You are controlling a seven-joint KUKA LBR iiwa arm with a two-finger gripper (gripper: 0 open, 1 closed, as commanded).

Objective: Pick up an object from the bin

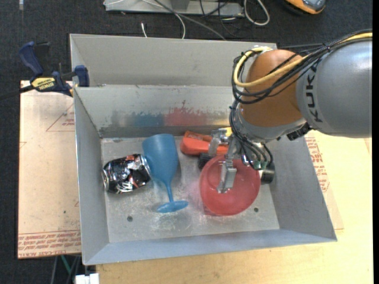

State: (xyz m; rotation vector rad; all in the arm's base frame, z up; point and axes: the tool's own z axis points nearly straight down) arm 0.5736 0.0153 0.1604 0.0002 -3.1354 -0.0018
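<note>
While I hung low over the right half of the bin, my jaws were down inside a red bowl [240,199]. It was round, shallow and upright on the bin floor, a little right of the middle. Whether my jaws stood apart or together I could not tell, and nothing showed between them. I could not tell either whether they touched the bowl's inner surface or merely hovered over it.

Just behind the bowl, toward the back wall, lay an orange plastic object [194,142] with a dark part at its right end, which was partly hidden under my wrist. I could not make out what kind of thing it was.

Left of the bowl and just beside it lay a blue plastic goblet [161,157] on its side. Its cup pointed toward the back wall and its round foot toward the front, level with the bowl's near edge.

Farther left, close against the goblet's cup, sat a crushed can [125,174], black with white and red marks, near the left wall.

Around all of this rose the sloping grey walls of the metal bin [177,241]. Above the bowl stood my orange wrist cover [269,96], looped with yellow cable [243,70], and from there my grey arm [346,90] ran off to the right.
</note>
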